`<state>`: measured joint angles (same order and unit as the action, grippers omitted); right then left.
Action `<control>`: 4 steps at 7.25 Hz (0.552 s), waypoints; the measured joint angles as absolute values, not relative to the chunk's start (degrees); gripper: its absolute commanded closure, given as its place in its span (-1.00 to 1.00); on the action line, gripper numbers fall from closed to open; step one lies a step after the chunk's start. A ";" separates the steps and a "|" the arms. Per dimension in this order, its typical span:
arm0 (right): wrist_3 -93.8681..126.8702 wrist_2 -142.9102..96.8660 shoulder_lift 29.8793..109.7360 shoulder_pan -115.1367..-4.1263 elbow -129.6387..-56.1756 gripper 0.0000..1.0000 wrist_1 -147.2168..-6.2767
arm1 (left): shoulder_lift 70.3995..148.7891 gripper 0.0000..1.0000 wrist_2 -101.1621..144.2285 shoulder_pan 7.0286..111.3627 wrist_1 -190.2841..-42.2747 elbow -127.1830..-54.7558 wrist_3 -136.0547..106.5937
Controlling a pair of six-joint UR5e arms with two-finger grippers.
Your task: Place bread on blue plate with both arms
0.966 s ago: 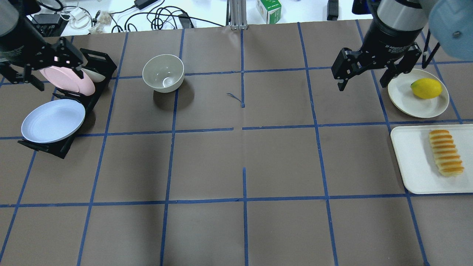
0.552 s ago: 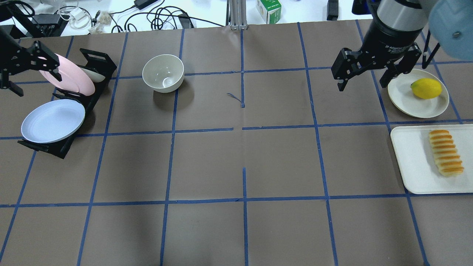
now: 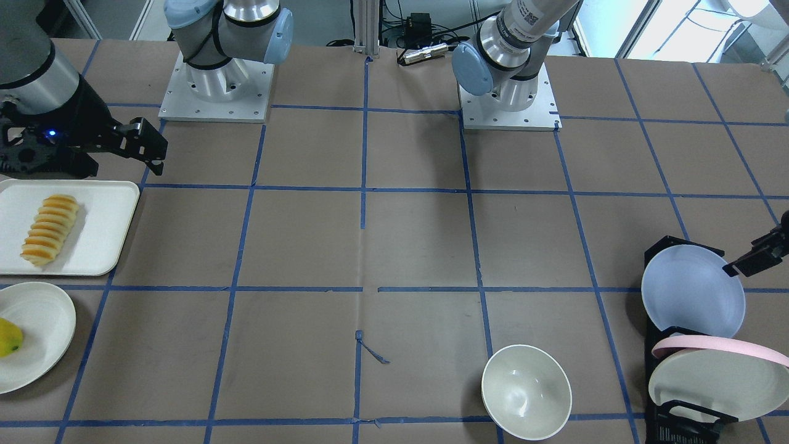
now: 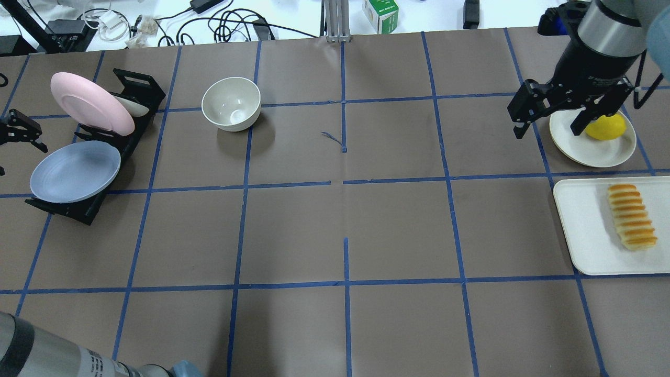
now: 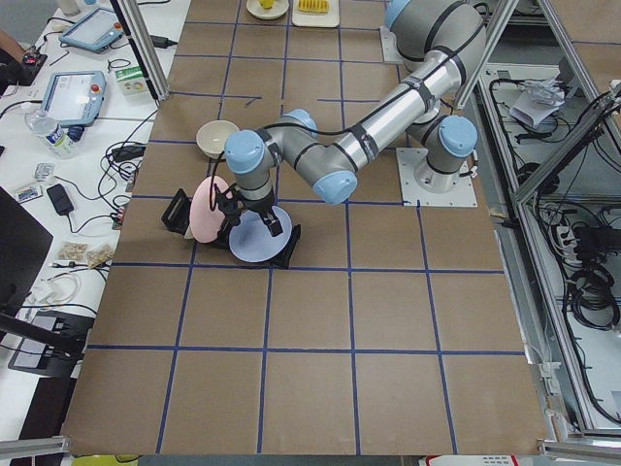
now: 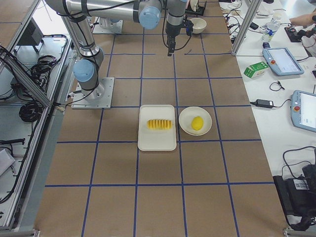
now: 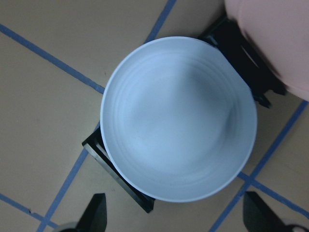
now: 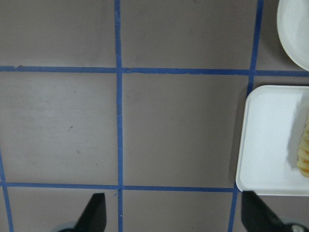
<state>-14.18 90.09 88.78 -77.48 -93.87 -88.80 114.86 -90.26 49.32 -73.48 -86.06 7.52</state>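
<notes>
Bread lies flat on the white tray toward the bench's right end. Its long axis runs roughly from the robot's edge to the operators' edge. The blue plate leans in the black rack toward the left end, well apart from the loaf. Right gripper hangs high and inboard of the tray, fingers spread and empty, so the bread lies off toward the right end edge from it; judged the nearer arm, and a grasp across the loaf's short axis looks right. Left gripper hovers over the blue plate, fingers apart, holding nothing
</notes>
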 measured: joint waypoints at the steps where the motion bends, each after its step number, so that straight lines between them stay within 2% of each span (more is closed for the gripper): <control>1: -17.78 90.24 88.78 -73.90 -96.46 -1.00 -91.23 | 117.48 -0.79 -89.99 47.87 -71.15 -86.02 8.31; 2: -21.62 90.54 88.78 -70.53 -100.22 -1.00 -95.86 | 119.24 -0.56 -89.86 46.95 -69.89 -85.99 8.67; 3: -25.81 90.76 88.74 -67.18 -104.81 -1.00 -101.88 | 120.23 -0.06 -89.81 46.55 -69.13 -85.99 8.76; 4: -29.76 91.33 88.55 -62.88 -109.97 -1.00 -108.53 | 120.78 0.73 -89.66 46.39 -68.51 -86.01 8.66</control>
